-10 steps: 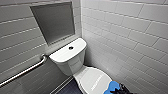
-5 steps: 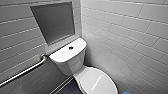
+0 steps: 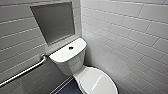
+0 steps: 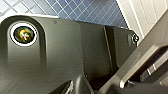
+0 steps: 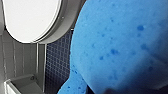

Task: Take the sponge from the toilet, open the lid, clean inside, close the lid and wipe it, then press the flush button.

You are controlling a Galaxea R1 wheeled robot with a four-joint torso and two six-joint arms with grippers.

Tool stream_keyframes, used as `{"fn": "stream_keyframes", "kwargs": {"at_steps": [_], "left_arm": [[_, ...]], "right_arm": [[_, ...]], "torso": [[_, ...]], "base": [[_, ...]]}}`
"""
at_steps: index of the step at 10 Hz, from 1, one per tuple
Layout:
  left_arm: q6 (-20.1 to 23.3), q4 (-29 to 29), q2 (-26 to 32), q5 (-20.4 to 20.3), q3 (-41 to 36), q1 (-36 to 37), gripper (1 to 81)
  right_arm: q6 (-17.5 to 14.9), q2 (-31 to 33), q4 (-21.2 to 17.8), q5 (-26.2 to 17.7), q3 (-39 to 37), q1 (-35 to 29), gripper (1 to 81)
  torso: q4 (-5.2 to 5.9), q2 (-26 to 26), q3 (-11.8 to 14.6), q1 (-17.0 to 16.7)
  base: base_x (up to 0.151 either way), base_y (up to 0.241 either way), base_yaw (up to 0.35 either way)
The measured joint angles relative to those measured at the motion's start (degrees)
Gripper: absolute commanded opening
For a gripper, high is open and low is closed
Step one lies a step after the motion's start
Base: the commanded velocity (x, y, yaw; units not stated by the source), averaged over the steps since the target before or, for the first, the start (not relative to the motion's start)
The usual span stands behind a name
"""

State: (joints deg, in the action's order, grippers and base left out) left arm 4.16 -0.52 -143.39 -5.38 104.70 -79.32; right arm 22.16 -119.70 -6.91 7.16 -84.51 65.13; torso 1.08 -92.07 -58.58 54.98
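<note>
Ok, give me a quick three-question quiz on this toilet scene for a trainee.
1. True or false: the lid of the toilet is raised.
2. The flush button sits on: A the tank top; B the tiled wall; C the grab bar.
3. Fill in: the sponge, seen close up in the right wrist view, is coloured ____.
Key: 1 false; 2 A; 3 blue.

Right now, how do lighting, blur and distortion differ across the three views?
Head view: wide-angle lens bows the wall tiles, faint reflection on the lid. Right wrist view: the sponge looms close and blurred; lid washed out white. Left wrist view: dim, floor tiles soft.
</note>
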Motion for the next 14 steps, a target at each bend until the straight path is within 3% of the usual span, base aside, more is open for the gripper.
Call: {"fn": "stream_keyframes", "kwargs": {"at_steps": [3,6,11,14], "left_arm": [[-5.01,1.45,0.55,0.09,-4.27,8.85,81.1],[-14.38,2.23,2.78,0.37,-5.71,15.21,81.1],[-31.38,2.91,2.04,-9.4,-6.89,20.43,81.1],[-34.78,2.94,-1.71,-11.54,-6.0,23.98,81.1]], "right_arm": [[0.0,-0.5,3.22,1.79,-1.4,6.67,1.0],[-0.01,-3.71,5.64,4.88,-4.08,12.2,1.0],[0.0,-9.65,6.62,6.79,-9.59,14.02,1.0],[-0.01,-12.76,6.8,6.75,-13.12,15.65,1.0]], "torso": [[0.0,0.0,0.0,0.0],[0.0,0.0,0.0,0.0],[0.0,0.0,0.0,0.0],[0.0,0.0,0.0,0.0]], "base": [[0.0,0.0,0.0],[0.0,0.0,0.0],[0.0,0.0,0.0],[0.0,0.0,0.0]]}}
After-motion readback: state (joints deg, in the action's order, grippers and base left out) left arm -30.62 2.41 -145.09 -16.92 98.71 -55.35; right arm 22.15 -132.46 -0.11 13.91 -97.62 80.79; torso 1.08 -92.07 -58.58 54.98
